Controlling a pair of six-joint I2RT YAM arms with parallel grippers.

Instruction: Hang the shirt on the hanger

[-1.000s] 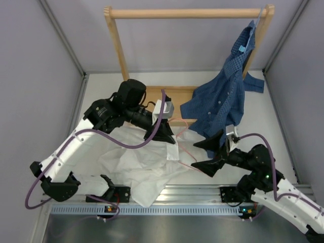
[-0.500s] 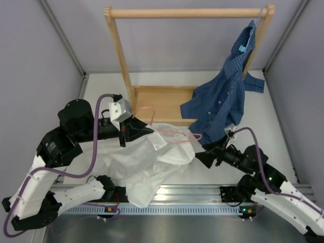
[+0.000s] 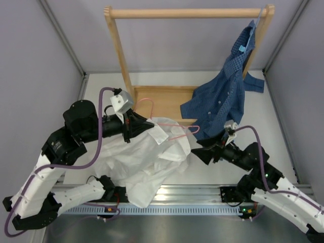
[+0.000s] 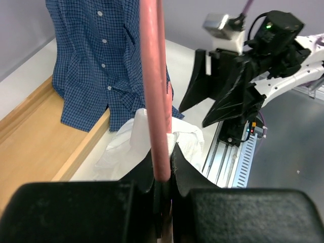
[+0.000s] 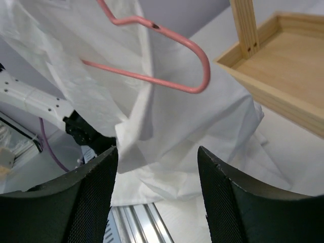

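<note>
right wrist: hanger (image 5: 152, 79) loop juts past shirt's (image 5: 212, 126) hanging edge.

shirts 2: white shirt 1 (image 3: 147, 164), blue shirt 1 (image 3: 223, 98) | pink hanger 1 (image 4: 152, 76) | wooden rack 1 (image 3: 187, 12) | grippers 2: left gripper (image 4: 163, 166), right gripper (image 5: 157, 157)

Much of the hanger (image 3: 188, 132) lay in sight over the shirt (image 3: 147, 162); its hook, a long stretch of wire and one bend showed from above. In the left wrist view its wire ran off the top edge, smeared by closeness. The right wrist view cut the shirt at its left and top edges.
</note>
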